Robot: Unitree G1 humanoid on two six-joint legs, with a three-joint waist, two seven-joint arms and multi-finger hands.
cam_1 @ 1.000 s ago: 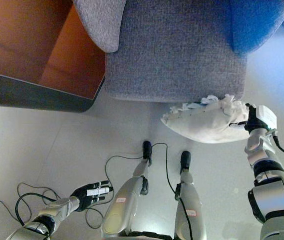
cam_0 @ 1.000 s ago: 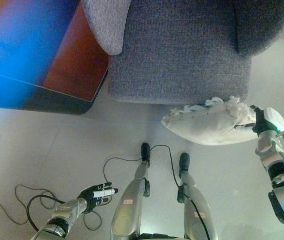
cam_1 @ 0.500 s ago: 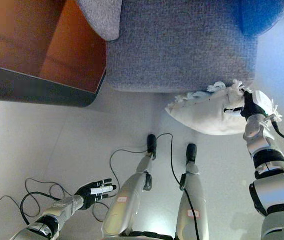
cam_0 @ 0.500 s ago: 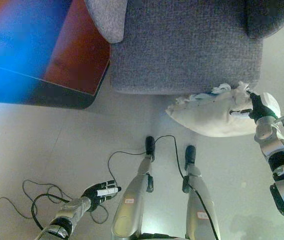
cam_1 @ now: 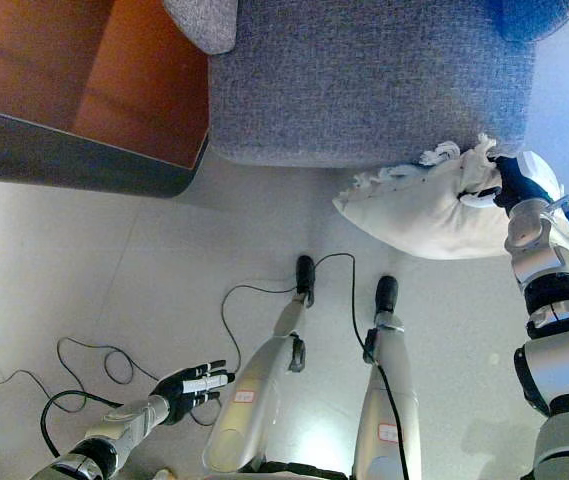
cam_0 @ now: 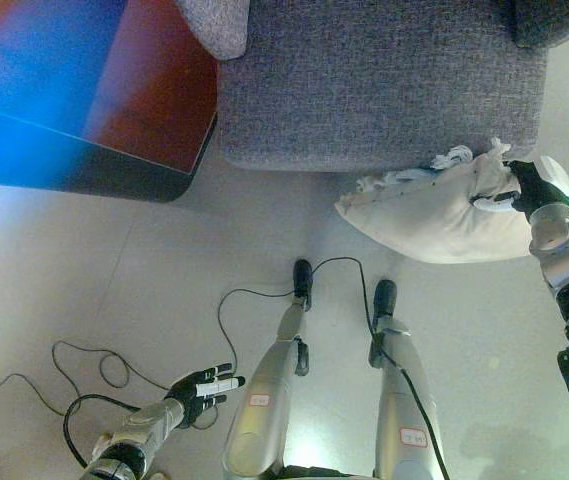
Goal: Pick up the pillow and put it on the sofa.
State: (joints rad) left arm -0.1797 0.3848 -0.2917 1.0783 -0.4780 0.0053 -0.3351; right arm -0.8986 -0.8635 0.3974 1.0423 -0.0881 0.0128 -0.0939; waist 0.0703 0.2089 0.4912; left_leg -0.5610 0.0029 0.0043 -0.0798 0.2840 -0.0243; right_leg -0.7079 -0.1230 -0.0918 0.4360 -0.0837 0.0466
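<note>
A white fringed pillow [cam_0: 434,212] rests against the grey sofa's [cam_0: 374,80] front edge, not yet lifted. My right hand [cam_0: 531,188] is still open at the pillow's right end, its dark fingers just starting to close. The pillow's left corner points toward the middle of the view. My left hand [cam_0: 201,384] hangs low at the lower left, fingers straight and relaxed, holding nothing, well away from the pillow.
A reddish-brown table top with a dark rim [cam_1: 84,170] stands to the left of the sofa. The sofa's left armrest [cam_1: 204,18] shows at the top. Pale floor [cam_0: 84,280] spreads between the table, the sofa and me.
The whole picture has shifted as the camera moved. My right hand has moved a little, closer to the sofa's front edge. The left hand stays idle.
</note>
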